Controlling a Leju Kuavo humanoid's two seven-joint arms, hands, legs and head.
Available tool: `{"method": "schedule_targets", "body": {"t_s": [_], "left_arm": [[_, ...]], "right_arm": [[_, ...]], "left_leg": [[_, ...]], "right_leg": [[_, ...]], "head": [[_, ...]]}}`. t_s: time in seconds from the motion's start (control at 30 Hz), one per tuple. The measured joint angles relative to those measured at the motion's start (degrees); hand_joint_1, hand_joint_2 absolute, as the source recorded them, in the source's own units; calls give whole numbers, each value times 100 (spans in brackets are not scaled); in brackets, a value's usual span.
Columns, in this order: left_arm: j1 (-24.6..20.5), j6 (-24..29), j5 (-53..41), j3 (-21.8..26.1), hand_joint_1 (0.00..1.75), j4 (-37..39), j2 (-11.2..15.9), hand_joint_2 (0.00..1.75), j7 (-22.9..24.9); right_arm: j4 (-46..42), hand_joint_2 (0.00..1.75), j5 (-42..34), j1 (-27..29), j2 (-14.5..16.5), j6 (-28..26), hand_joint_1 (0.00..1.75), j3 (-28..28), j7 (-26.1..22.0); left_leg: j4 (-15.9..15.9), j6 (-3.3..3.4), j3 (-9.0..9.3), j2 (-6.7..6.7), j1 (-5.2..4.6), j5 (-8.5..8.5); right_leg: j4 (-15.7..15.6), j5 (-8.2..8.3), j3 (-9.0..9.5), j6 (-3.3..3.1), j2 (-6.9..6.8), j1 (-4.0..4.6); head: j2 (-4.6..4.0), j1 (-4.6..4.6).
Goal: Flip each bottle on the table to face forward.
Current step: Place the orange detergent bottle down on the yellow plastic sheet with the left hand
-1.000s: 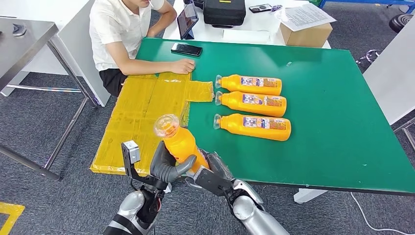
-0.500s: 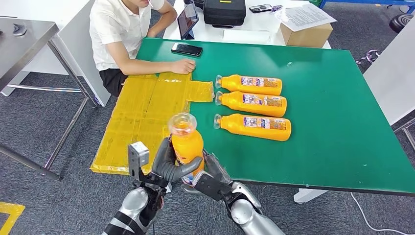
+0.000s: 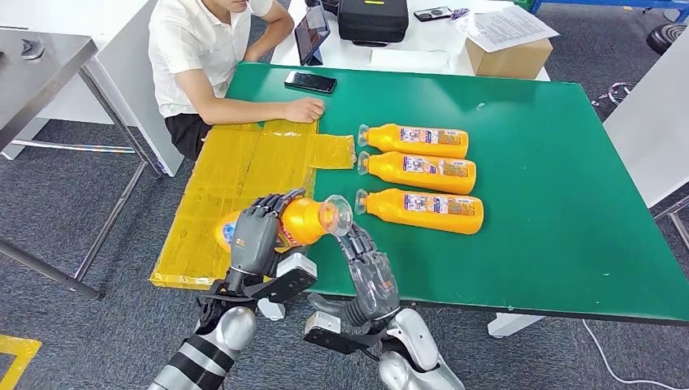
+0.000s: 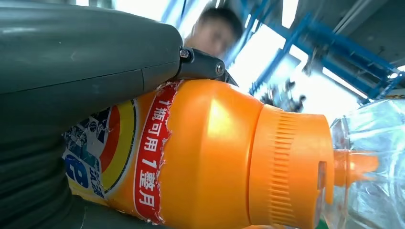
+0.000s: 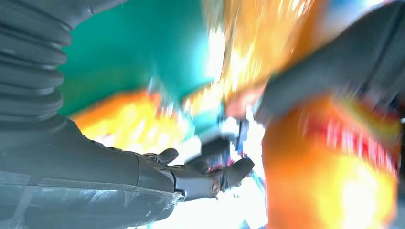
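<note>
My left hand (image 3: 256,233) grips an orange bottle (image 3: 296,221) around its body, above the near left corner of the green table (image 3: 536,203). The bottle lies nearly level, its clear cap (image 3: 335,214) pointing right. In the left wrist view the bottle (image 4: 205,152) shows its red and blue label under my index finger. My right hand (image 3: 370,266) stands just right of the cap, fingers spread upward and holding nothing; the right wrist view is blurred. Three more orange bottles (image 3: 416,140) (image 3: 418,170) (image 3: 422,210) lie side by side mid-table, caps to the left.
A yellow taped cardboard sheet (image 3: 236,183) overhangs the table's left side. A seated person rests a hand (image 3: 303,108) on its far edge. A phone (image 3: 309,81) lies nearby. A tablet (image 3: 313,32), a black case (image 3: 372,18) and a cardboard box (image 3: 508,57) stand beyond the table.
The bottle, upright between both hands earlier, has been tipped over so its cap points right. My left hand has turned over on top of it. My right hand has let go and rose beside the cap.
</note>
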Motion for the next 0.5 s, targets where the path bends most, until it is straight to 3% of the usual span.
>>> {"method": "schedule_targets", "body": {"t_s": [0.1, 0.23, 0.37, 0.43, 0.5], "left_arm": [[-42, 84, -1233, 153, 175, 28, 86, 175, 500], [-140, -198, -1670, 305, 174, 189, 147, 175, 729], [-280, -442, -1855, 369, 155, 386, 181, 175, 923], [-387, -638, -1974, 395, 120, 562, 208, 175, 1113], [-516, -799, -2070, 430, 123, 779, 237, 175, 1293]], "right_arm": [[-417, 0, 529, 323, 395, -131, 0, -1019, -726], [-1100, 0, 540, 573, 891, -152, 0, -2219, -1357], [-1553, 175, 410, 721, 1130, -161, 0, -2843, -1419], [-1720, 175, 301, 753, 1204, -162, 0, -2999, -1424], [-1815, 175, 184, 761, 1244, -162, 0, -3095, -1429]], "left_leg": [[0, 0, -1, 0, 1, 0], [0, 0, -3, -2, 2, 2], [0, 2, -3, -1, -2, 3], [0, 2, -3, -1, -3, 4], [0, 2, -3, 0, -2, 4]], "right_leg": [[0, 0, -4, 0, 0, 1], [0, 0, -4, -1, -5, 1], [0, 1, -3, -1, -5, -3], [0, 2, -3, 0, -5, -4], [0, 3, -4, 1, -4, -4]], "head": [[0, -1], [0, -1], [0, 1], [0, 1], [0, 1]]}}
